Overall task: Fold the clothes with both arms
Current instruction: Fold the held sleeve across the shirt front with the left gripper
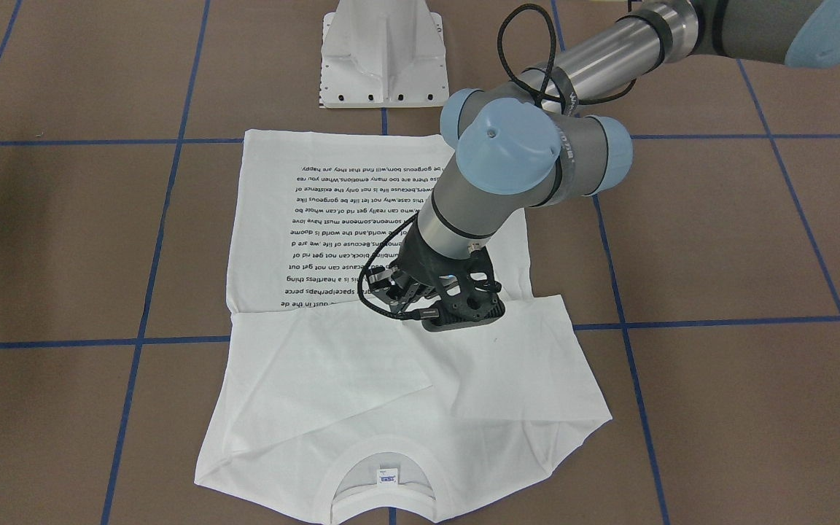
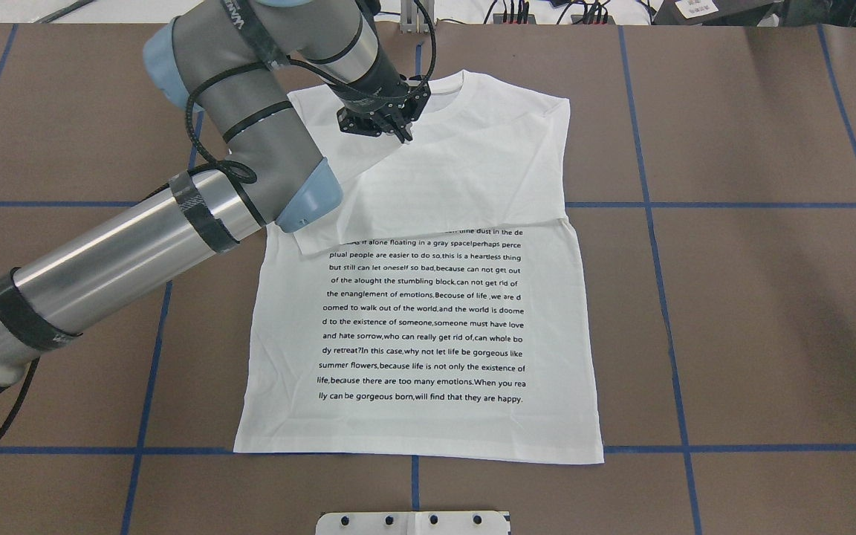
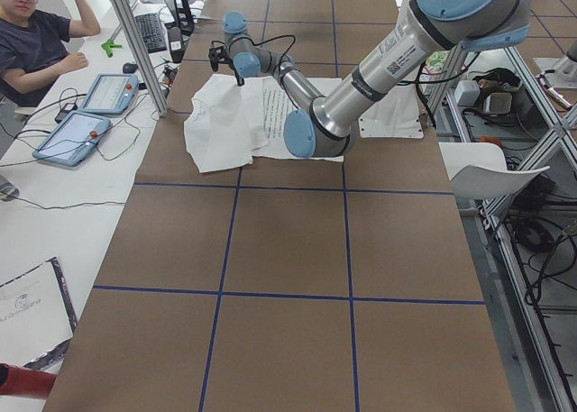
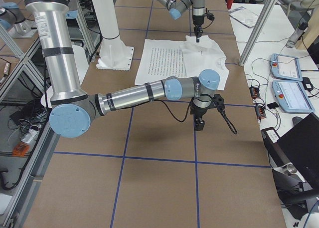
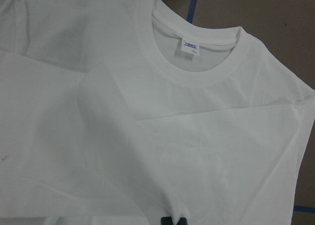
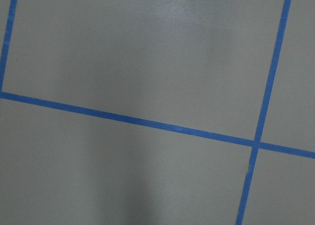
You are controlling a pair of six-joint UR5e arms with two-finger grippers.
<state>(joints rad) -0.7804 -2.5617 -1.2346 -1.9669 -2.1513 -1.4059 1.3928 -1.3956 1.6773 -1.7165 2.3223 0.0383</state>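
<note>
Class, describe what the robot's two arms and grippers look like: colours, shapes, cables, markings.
The left arm and right arm are silver-grey tubes with grey joints and round light blue caps. Black straps, some with white lettering, hold a black cable along each. The left gripper is black with an open lattice frame; the right gripper is black too.

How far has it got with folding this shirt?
Roughly a third, I'd judge. Done: both sleeves look folded in across the chest of the white T-shirt. In hand: the left gripper is over those sleeves near the collar; it grips cloth. The right gripper is off over bare table. Left: the printed body lies unfolded.
</note>
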